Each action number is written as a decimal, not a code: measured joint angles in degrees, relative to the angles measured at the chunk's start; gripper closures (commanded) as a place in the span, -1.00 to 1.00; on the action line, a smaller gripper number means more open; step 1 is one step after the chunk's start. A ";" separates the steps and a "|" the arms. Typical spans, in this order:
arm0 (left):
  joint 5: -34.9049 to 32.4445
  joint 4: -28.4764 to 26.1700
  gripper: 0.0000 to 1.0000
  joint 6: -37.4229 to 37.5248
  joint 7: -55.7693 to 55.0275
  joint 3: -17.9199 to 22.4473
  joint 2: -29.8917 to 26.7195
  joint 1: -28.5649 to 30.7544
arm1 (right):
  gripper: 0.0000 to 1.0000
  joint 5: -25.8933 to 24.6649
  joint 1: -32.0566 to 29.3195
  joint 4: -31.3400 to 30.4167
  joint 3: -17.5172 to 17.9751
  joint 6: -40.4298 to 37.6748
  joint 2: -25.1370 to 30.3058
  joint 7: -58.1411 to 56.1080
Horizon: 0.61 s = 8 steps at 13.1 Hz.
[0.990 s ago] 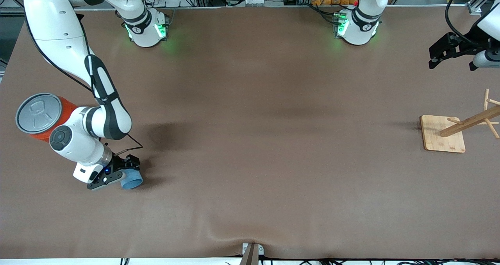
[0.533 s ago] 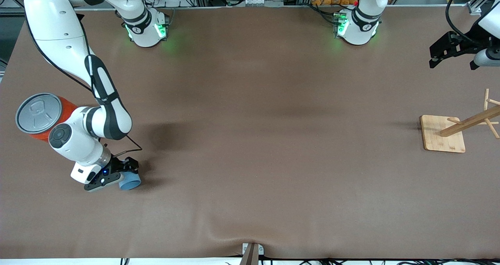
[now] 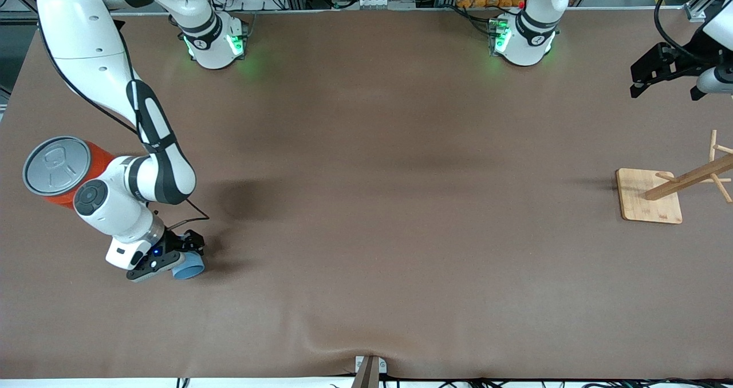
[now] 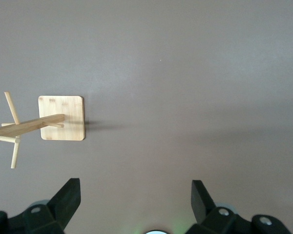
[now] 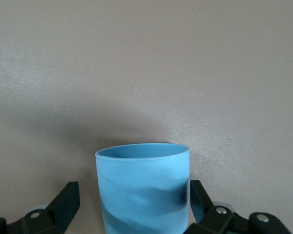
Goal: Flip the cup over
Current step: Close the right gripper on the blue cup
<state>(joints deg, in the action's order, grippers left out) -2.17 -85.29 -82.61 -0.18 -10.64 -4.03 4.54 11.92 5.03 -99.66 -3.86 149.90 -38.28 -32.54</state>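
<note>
The small light-blue cup (image 3: 189,270) lies on its side on the brown table, near the right arm's end, its open mouth showing.

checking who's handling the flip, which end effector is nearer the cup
Right. The right end effector is low at the cup, its open fingers on either side of it. The left end effector waits, open, above the table at the left arm's end, near the wooden rack.

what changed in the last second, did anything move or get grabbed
The right tool and the cup between its open fingers shifted slightly toward the right arm's end of the table; nothing was gripped or released. The left tool drifted a little near its table end. The orange can and wooden rack stayed put.
</note>
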 measured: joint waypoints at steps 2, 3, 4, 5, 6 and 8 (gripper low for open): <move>0.00 0.03 -1.00 0.10 0.00 0.00 -0.40 0.01 | -1.00 0.00 -0.10 -0.08 -0.11 0.00 0.00 -1.02; 0.00 0.04 -1.00 0.13 0.00 0.00 -0.49 0.02 | -1.00 0.00 -0.18 -0.12 -0.18 0.00 0.00 -1.75; 0.00 0.06 -1.00 0.14 0.00 0.00 -0.51 0.03 | -1.00 0.00 -0.24 -0.14 -0.23 0.00 0.00 -2.13; 0.00 0.06 -1.00 0.14 0.00 0.01 -0.52 0.03 | -1.00 0.00 -0.29 -0.14 -0.24 0.01 0.00 -2.49; 0.00 0.06 -1.00 0.14 0.00 0.02 -0.52 0.03 | -1.00 0.00 -0.30 -0.15 -0.24 0.07 0.00 -2.89; 0.00 0.06 -1.00 0.14 0.00 0.04 -0.52 0.04 | -1.00 0.00 -0.31 -0.21 -0.24 0.36 0.00 -3.13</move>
<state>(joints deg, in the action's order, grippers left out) -2.17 -85.23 -82.47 -0.18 -10.60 -4.55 4.58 11.92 4.71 -99.87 -4.10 150.26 -38.28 -35.67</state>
